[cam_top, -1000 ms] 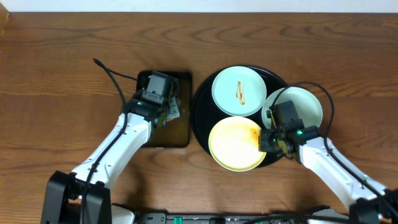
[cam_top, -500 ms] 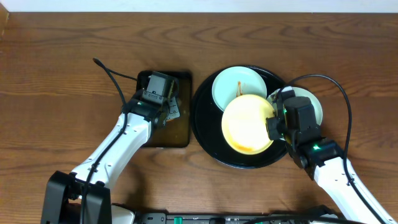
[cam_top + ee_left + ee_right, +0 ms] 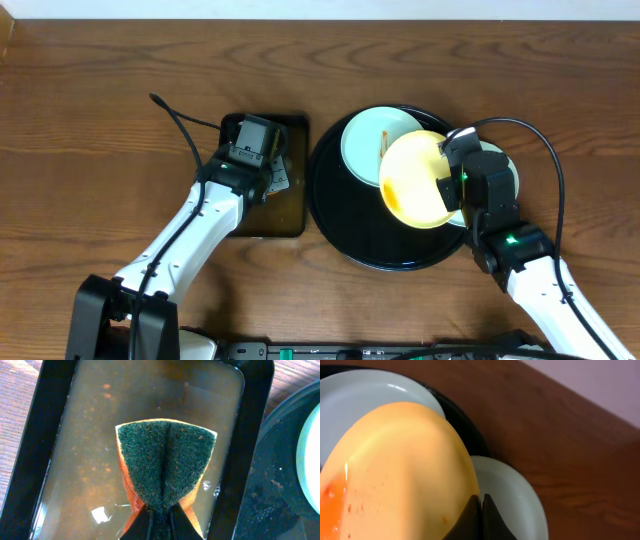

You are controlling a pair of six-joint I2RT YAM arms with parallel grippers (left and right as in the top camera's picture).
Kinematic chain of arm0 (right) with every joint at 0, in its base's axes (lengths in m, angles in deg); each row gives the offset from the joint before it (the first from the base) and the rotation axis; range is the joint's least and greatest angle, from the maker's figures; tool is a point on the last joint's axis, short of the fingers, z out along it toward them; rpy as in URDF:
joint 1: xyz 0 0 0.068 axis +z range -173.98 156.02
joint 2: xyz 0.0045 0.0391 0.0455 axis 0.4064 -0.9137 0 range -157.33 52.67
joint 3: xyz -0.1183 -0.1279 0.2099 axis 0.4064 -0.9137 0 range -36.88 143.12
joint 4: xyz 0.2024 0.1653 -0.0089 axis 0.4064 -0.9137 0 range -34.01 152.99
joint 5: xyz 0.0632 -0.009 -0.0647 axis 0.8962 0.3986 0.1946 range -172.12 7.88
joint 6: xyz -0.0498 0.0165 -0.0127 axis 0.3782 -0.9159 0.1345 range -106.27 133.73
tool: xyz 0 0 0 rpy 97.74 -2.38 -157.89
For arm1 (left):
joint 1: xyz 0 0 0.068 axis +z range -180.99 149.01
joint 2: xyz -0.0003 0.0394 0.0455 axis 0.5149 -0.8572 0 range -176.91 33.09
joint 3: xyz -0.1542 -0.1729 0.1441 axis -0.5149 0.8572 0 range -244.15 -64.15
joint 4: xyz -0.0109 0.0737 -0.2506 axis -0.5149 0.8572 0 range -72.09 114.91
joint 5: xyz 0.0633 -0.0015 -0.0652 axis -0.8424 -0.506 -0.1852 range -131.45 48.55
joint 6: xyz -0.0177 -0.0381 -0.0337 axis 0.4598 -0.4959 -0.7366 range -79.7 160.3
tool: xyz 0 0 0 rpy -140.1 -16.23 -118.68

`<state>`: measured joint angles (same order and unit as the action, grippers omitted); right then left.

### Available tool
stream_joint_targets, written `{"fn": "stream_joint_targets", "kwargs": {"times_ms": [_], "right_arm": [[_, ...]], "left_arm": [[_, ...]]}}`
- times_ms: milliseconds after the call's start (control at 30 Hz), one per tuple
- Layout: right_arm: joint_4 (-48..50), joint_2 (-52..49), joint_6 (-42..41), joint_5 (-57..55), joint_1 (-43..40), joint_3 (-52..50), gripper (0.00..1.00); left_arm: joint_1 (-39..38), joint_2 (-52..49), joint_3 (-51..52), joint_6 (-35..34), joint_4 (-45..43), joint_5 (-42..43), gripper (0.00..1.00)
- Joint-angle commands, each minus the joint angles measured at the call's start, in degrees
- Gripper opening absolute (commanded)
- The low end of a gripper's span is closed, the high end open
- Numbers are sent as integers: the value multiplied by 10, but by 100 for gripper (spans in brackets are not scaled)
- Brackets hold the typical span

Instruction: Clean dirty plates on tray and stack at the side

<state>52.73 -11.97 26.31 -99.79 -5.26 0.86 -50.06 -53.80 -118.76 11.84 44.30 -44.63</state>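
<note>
Left of the tray (image 3: 345, 238), one pan (image 3: 257, 435) holds one sponge (image 3: 165, 460), pinched by the left end effector (image 3: 160, 512). There are three plates. One mint plate (image 3: 360, 150) lies on the tray's far side. One yellow plate (image 3: 415, 185) is held tilted above the tray, its rim clamped by the right end effector (image 3: 481, 505). A second mint plate (image 3: 505, 170) lies at the tray's right edge.

Cream-yellow round plate (image 3: 418, 180): lifted and tilted above the tray, pinched at its rim by the right fingers (image 3: 471, 515); orange sauce smeared near its lower left edge.
Streaked pale mint-blue round plate (image 3: 368, 140): flat on the tray's far side, with an orange-brown streak, partly overlapped by the yellow plate.
Second pale mint-blue round plate (image 3: 503, 163): at the tray's right rim, mostly hidden.
Large round glossy black tray (image 3: 340, 215): flat on the counter.
</note>
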Motion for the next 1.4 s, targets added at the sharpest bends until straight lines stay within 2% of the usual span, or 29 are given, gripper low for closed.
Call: {"fn": "stream_joint_targets", "kwargs": {"times_ms": [0,167,367,633,833,867,967,1067,1133,1167,1267,1367], "right_arm": [[20,14,69,-14,6,1,1],[26,42,161,-38,54,2,1],[37,48,255,-140,104,1,1],[36,47,254,-155,114,1,1],[54,48,216,-156,104,1,1],[59,48,196,-155,102,1,1],[45,47,46,-150,86,1,1],[18,47,-42,-113,71,1,7],[-18,48,-85,-59,60,1,17],[-54,47,-136,-23,53,1,24],[-124,47,-207,76,42,1,36],[-169,40,-250,204,40,1,44]], "left_arm": [[1,3,-4,4,-1,-9,8],[1,3,-4,4,-1,-9,8],[1,3,-4,4,-1,-9,8],[1,3,-4,4,-1,-9,8],[1,3,-4,4,0,-9,8],[1,3,-4,4,0,-9,8],[1,3,-4,4,-1,-9,8],[1,3,-4,4,-1,-9,8],[1,3,-4,4,-1,-9,8],[1,3,-4,4,0,-9,8],[1,3,-4,4,-1,-9,8],[1,3,-4,4,-1,-9,8]]}}
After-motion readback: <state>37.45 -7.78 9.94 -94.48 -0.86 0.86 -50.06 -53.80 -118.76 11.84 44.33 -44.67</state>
